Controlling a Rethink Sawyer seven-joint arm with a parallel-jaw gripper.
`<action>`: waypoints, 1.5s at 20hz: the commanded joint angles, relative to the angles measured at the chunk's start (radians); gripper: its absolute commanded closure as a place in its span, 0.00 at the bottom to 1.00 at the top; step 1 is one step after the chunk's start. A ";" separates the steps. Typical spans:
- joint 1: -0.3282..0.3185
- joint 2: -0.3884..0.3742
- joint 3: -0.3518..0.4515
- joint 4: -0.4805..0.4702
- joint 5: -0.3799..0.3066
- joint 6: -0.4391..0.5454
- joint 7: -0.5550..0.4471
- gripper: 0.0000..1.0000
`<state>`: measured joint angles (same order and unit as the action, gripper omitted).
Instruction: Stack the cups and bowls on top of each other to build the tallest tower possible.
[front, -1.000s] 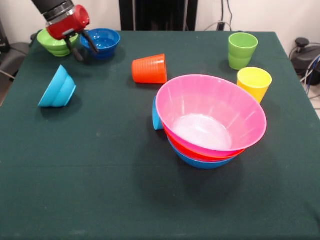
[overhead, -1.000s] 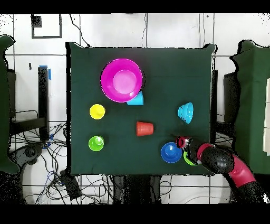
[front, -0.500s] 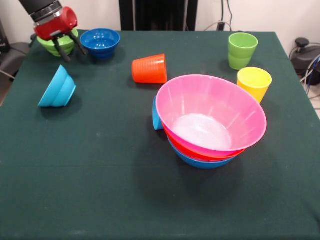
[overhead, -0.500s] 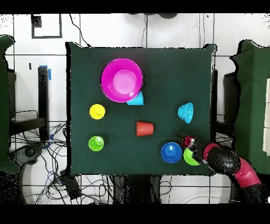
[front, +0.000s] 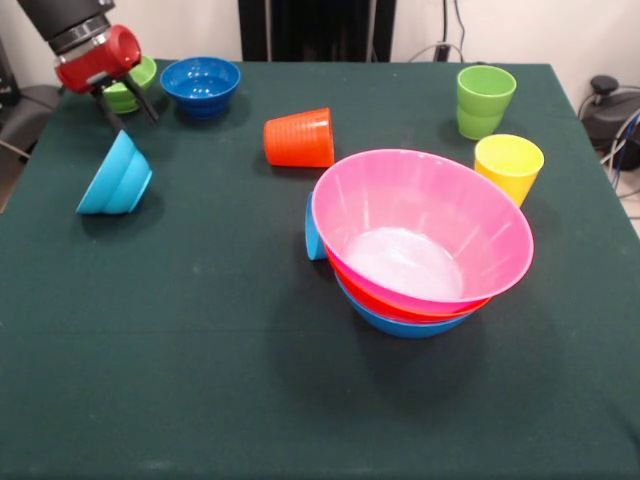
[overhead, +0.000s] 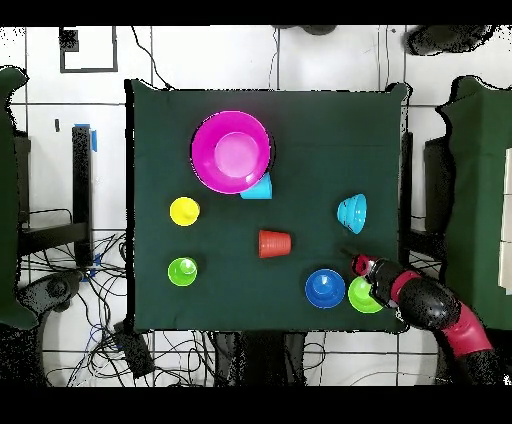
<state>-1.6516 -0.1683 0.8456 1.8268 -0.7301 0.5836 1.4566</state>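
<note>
Over the tabletop's (front: 200, 380) far corner, the hand (front: 124, 102) hangs spread, grasping nothing. It is beside the green bowl (front: 133, 84).

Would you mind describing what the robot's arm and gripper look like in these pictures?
The arm is black and rounded, with a silvery ring where it meets a glossy red, barrel-shaped wrist section. From that hangs the gripper, with two thin, dark, straight fingers. In the overhead view the arm shows as stout black segments with a red stretch further back. No markings or loose cables are visible.
</note>
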 joint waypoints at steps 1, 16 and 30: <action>0.011 0.136 0.043 -0.160 -0.067 0.125 -0.499 0.00; 0.054 0.073 -0.019 -0.167 0.018 0.193 -0.416 0.00; 0.057 0.032 0.010 -0.166 0.008 0.237 -0.443 0.00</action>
<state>-1.6634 -0.1243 0.8720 1.7755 -0.7145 0.7213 1.2309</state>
